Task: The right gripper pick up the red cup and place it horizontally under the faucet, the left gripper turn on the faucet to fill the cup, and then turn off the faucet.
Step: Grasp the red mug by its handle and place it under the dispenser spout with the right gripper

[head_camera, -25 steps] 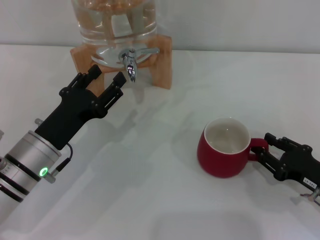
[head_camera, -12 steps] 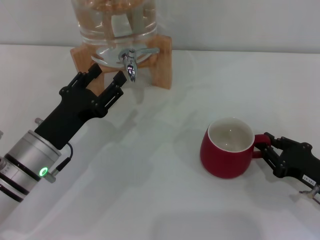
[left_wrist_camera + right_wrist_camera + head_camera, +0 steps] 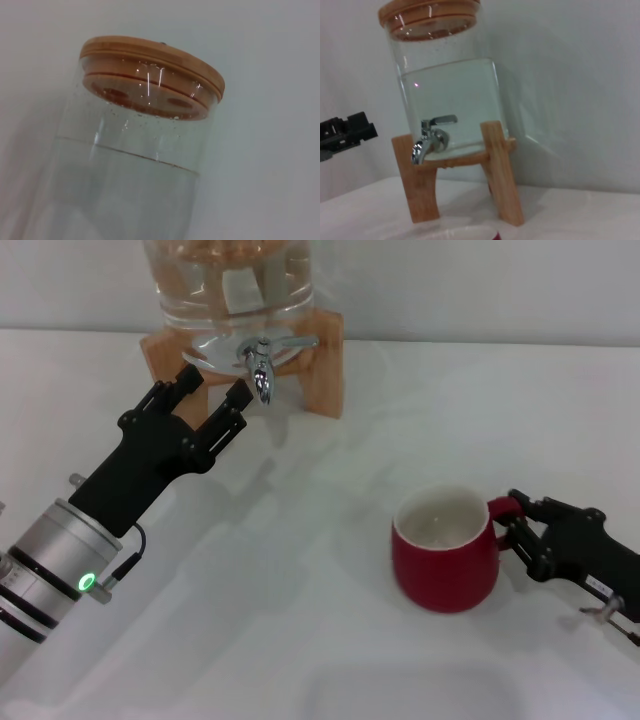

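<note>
A: Red ceramic first: the red cup (image 3: 444, 562) sits upright on the white table (image 3: 320, 640), right of centre and well apart from the faucet (image 3: 259, 370). Its off-white inside faces up and its loop handle points toward the right gripper (image 3: 512, 520).

B: And the pose of that arm?

A: It reaches in low from the right edge of the head view, claw pointing left. Its black fingers (image 3: 530, 508) are pinched narrow on the cup's handle, so it holds the cup.

B: The other arm?

A: The left gripper (image 3: 212, 395) stretches up from the lower left, its green wrist light (image 3: 87, 583) glowing. The claw is spread wide, holding nothing, its tips just beside the faucet's spout on the left, not touching.

B: Where is the faucet mounted?

A: On a clear glass jar (image 3: 445, 95) with a wooden lid (image 3: 152, 65), resting in a wooden stand (image 3: 320, 350) at the table's far edge. In the right wrist view the flat lever (image 3: 442, 120) juts out sideways above the spout, and the jar is partly filled with water.

B: What differs from half a second ago?

A: The cup has shifted left and nearer the camera, and the right claw has advanced with it. The left arm has not moved.
</note>
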Controlling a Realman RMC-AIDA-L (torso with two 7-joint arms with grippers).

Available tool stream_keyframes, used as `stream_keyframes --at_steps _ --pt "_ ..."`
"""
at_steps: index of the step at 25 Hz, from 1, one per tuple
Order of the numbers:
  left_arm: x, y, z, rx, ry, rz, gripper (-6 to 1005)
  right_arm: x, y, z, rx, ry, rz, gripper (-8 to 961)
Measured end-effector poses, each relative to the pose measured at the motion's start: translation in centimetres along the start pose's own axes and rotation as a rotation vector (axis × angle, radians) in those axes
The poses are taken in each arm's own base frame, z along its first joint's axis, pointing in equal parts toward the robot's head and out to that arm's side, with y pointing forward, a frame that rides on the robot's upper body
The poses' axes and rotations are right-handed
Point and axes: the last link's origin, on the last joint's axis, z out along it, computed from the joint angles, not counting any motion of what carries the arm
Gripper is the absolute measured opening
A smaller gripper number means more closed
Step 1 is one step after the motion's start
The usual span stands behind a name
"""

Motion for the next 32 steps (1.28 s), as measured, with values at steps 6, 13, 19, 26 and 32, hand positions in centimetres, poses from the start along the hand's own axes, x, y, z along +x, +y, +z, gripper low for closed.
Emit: stream_keyframes --at_steps 6,13,19,26,32 --pt "0.0 0.1 0.0 -0.002 0.003 0.001 757 -0.7 0.5 2.1 -0.025 0.000 -0.008 193" --pt "0.2 0.3 0.1 -0.014 0.017 0.001 756 -1.8 1.1 5.3 -0.050 0.017 -0.019 188" --pt "0.3 0.4 0.1 -0.021 0.024 0.002 756 -2.7 1.9 7.8 -0.064 0.032 -0.023 175" --pt "0.4 0.4 0.1 -0.023 0.025 0.003 757 -3.9 2.5 9.3 -0.099 0.006 -0.038 164" --pt "0.4 0.4 0.2 -0.026 0.027 0.004 757 -4.4 2.7 10.0 -0.109 0.004 -0.062 165"
